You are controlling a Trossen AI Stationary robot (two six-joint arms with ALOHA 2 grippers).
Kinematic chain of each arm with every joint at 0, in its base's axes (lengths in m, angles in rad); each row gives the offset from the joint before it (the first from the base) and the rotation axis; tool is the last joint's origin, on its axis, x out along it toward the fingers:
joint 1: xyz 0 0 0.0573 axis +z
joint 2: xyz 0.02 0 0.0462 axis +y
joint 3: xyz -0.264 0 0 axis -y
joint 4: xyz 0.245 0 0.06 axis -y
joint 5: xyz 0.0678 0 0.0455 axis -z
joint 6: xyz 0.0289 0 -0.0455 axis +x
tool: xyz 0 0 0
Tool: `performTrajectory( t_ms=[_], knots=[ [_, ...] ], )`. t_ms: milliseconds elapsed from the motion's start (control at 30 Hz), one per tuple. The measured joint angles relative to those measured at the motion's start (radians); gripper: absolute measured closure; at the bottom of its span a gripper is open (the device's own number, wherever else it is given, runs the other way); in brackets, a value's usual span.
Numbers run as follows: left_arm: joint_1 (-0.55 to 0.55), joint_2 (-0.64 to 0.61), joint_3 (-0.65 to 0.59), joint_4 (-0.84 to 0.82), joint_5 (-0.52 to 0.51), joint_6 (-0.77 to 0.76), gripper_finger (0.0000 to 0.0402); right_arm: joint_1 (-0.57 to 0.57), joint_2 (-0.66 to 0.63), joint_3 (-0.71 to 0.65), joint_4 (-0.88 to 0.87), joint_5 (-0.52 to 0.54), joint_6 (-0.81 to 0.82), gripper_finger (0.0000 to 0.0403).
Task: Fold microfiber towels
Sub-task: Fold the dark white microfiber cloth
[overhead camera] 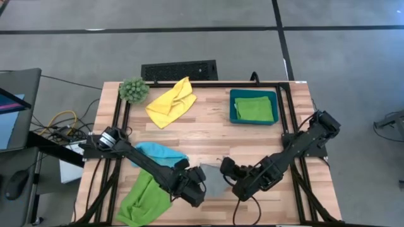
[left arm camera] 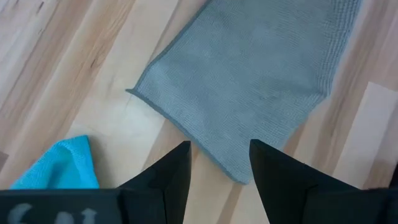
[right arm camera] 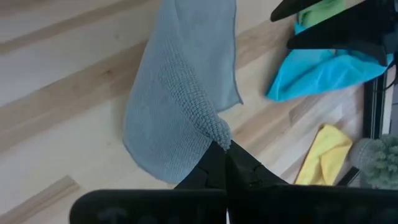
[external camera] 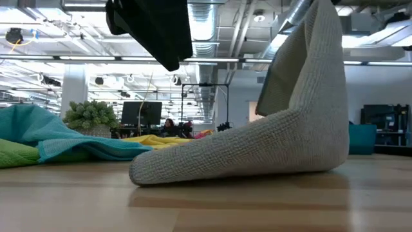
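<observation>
Wooden table [overhead camera: 208, 135], lower centre: limp, light grey towel [overhead camera: 213, 181], one corner pinched by clenched right gripper [right arm camera: 224, 149]; left gripper [left arm camera: 219, 163] released above opposite edge; grasp corners

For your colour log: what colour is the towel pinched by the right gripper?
Grey towel, clearest in the right wrist view.
</observation>
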Motion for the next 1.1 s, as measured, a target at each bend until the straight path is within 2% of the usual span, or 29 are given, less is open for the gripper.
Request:
performTrajectory(
  t_ms=[233,533,833,1100],
  knots=[
    [-0.015,0.0,0.0,0.001,0.001,-0.02,0.0244,-0.007,0.016,-0.001,0.091,-0.021,-0.1,0.0397],
    [-0.056,0.0,0.0,-0.064,-0.047,-0.121,0.0244,-0.051,0.043,0.0,0.146,-0.076,-0.105,0.0397],
    [-0.106,0.0,0.0,-0.158,-0.051,-0.242,0.0244,-0.086,0.149,0.007,0.268,-0.116,-0.148,0.0397],
    [-0.131,0.001,0.0,-0.155,-0.052,-0.246,0.0244,-0.093,0.247,0.054,0.273,-0.124,-0.157,0.0397]
  ],
)
